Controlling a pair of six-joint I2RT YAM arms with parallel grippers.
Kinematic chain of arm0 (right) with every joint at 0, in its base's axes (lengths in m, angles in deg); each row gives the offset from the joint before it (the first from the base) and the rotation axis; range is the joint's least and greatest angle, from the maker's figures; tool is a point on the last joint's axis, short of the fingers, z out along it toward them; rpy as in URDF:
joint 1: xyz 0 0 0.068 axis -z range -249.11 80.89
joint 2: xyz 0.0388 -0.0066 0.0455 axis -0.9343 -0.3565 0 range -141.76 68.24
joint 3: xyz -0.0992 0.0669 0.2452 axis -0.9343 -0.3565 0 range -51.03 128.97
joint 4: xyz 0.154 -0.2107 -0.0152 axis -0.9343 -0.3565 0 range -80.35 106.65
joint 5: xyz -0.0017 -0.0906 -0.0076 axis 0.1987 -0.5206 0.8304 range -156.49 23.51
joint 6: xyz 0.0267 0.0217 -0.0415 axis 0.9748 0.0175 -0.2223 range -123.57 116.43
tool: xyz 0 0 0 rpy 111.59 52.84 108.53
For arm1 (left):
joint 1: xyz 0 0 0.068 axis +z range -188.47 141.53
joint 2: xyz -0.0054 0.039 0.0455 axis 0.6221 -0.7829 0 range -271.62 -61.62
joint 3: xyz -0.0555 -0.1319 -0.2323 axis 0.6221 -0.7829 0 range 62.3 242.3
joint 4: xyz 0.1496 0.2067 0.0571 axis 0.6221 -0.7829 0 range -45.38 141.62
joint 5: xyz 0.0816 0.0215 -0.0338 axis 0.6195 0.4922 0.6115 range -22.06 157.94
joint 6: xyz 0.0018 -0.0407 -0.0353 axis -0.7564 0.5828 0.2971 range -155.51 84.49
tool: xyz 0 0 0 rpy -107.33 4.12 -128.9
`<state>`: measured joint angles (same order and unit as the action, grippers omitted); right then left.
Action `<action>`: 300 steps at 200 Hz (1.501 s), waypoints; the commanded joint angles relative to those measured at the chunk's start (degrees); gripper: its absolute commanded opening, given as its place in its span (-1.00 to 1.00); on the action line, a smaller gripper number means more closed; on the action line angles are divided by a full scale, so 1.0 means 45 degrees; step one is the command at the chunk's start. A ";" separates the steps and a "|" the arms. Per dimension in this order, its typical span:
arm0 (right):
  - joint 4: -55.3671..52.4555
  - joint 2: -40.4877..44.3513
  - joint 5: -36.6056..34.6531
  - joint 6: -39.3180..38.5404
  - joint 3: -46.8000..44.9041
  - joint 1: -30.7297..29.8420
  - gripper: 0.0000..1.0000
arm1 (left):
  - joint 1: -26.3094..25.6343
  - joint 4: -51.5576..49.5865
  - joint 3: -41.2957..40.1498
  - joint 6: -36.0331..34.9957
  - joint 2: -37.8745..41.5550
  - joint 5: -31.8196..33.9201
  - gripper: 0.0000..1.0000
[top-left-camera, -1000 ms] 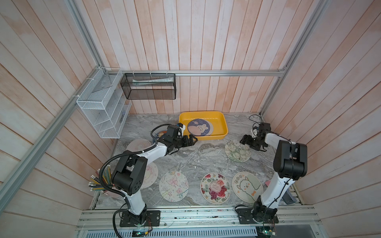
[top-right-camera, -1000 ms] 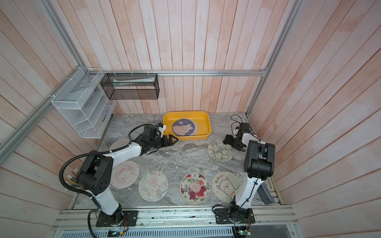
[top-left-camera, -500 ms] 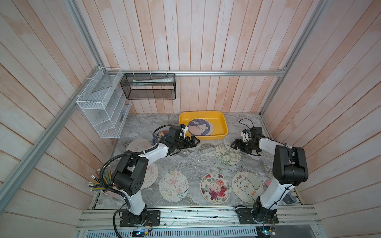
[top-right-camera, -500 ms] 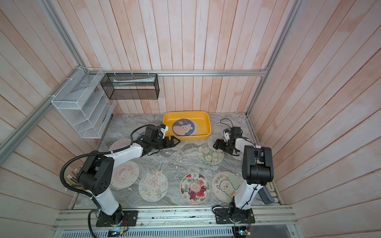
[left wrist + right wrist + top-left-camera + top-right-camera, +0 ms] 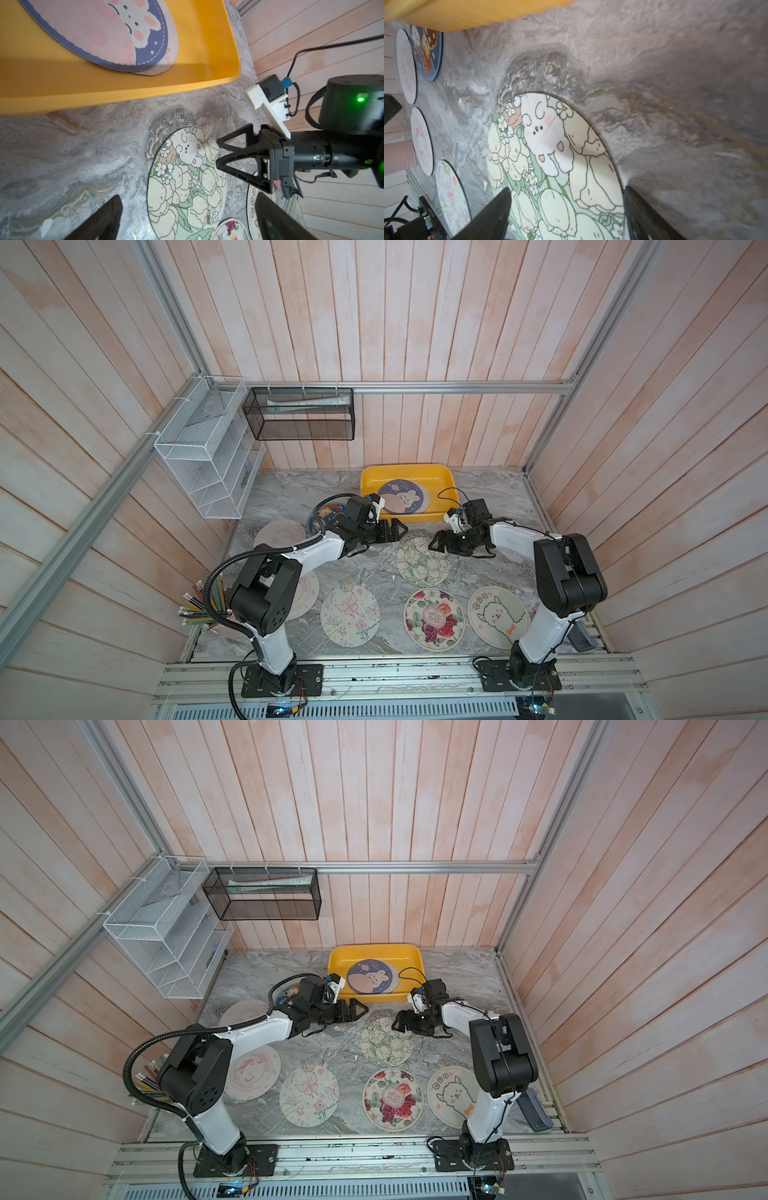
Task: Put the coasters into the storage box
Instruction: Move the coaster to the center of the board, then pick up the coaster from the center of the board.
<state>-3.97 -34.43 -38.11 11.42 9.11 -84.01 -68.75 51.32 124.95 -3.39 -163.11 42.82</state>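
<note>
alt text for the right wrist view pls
A cream bunny-and-tulip coaster lies flat on the grey marble table, framed by the black fingers of the open right gripper. The rim of the yellow storage box and other coasters show beyond.

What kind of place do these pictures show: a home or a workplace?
Probably a robot test booth, not a home. A left arm and a right arm are bolted to a metal rail, an aluminium bar frames the wood-panel walls, and coasters lie spread on a marbled table.

No legible writing on the coasters [image 5: 423, 560] or elsewhere
</note>
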 commanded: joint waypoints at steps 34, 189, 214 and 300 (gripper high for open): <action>-0.2018 0.1362 -0.0873 0.0079 -0.0431 0.0146 0.63 | -0.0968 -0.1541 -0.0142 -0.0302 -0.0535 0.1279 0.94; -0.1465 0.1250 -0.0958 0.0571 -0.1639 -0.0180 0.13 | -0.2045 -0.4272 0.1528 -0.0242 -0.2446 0.2657 0.13; -0.1258 0.0981 -0.1001 0.0721 -0.1485 -0.0351 0.12 | -0.2085 -0.4311 0.1545 -0.0233 -0.2484 0.2637 0.12; -0.1043 0.0586 -0.0960 0.0990 -0.1326 -0.0518 0.00 | -0.2099 -0.4407 0.1722 -0.0282 -0.2700 0.2405 0.09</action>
<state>-8.84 -29.69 -41.37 15.16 3.25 -85.69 -77.76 33.58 132.23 -3.83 -173.10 53.66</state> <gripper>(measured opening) 0.505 0.548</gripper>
